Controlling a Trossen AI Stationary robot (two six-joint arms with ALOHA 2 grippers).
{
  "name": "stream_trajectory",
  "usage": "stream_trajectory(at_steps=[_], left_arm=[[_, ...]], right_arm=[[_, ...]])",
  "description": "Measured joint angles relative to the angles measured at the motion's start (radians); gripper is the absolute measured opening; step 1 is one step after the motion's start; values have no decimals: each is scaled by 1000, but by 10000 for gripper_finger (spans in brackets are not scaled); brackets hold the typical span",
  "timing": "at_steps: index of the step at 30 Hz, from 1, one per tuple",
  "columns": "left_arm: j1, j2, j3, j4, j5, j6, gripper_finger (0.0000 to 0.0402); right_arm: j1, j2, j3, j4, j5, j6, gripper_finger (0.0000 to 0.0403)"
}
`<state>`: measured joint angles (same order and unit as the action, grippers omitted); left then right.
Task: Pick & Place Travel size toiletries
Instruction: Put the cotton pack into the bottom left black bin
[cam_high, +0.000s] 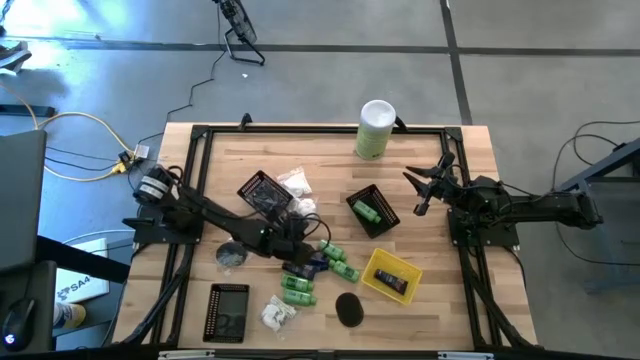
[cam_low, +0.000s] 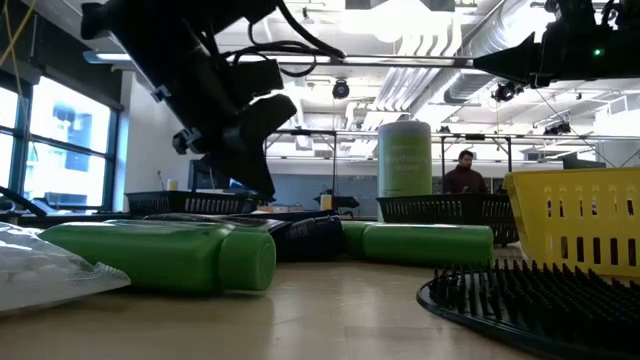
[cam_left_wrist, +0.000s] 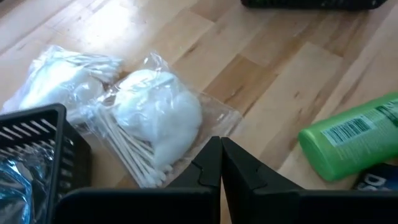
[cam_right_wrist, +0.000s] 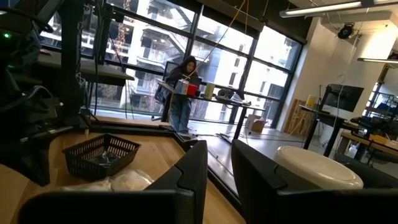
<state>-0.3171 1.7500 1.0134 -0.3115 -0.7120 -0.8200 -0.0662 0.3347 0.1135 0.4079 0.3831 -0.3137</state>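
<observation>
The toiletries lie scattered mid-table: green bottles (cam_high: 336, 256) (cam_low: 160, 255), a navy tube (cam_low: 300, 235), black discs (cam_high: 348, 308), and white packets (cam_high: 295, 183). My left gripper (cam_left_wrist: 221, 155) is shut. It slants down over the near edge of a clear packet of cotton swabs and pads (cam_left_wrist: 155, 118), which lies flat on the wood beside a black basket (cam_left_wrist: 37, 155). In the high view that gripper (cam_high: 303, 218) sits between the basket (cam_high: 265, 195) and the green bottles. My right gripper (cam_high: 425, 185) waits at the table's right side, raised and open, with nothing between its fingers (cam_right_wrist: 186, 177). My left gripper's shut fingertips (cam_left_wrist: 211, 155) stand right at the clear packet's edge (cam_left_wrist: 199, 152), coming slanting down from above. Whether they touch or hold any plastic I cannot tell, since the fingers themselves hide that spot. The packet lies flat on the table.
A second black basket (cam_high: 372, 210) holds a green bottle, and a yellow basket (cam_high: 392, 275) holds a dark tube. A flat black basket (cam_high: 227, 312) lies near the front left. A tall white-and-green canister (cam_high: 375, 128) stands at the far edge. A person (cam_low: 465, 172) stands beyond the table.
</observation>
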Motion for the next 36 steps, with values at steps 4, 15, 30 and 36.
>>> stream_trajectory(at_steps=[4, 15, 30, 36], left_arm=[[28, 10, 1, 6, -4, 15, 1], [50, 18, 1, 19, 0, -105, 0], [42, 18, 1, 27, 23, -94, 0], [42, 65, 74, 15, -3, 7, 0]], right_arm=[[0, 0, 0, 11, 0, 26, 66], [0, 0, 0, 31, -38, 47, 66], [0, 0, 0, 15, -46, 55, 66], [0, 0, 0, 14, -46, 59, 66]])
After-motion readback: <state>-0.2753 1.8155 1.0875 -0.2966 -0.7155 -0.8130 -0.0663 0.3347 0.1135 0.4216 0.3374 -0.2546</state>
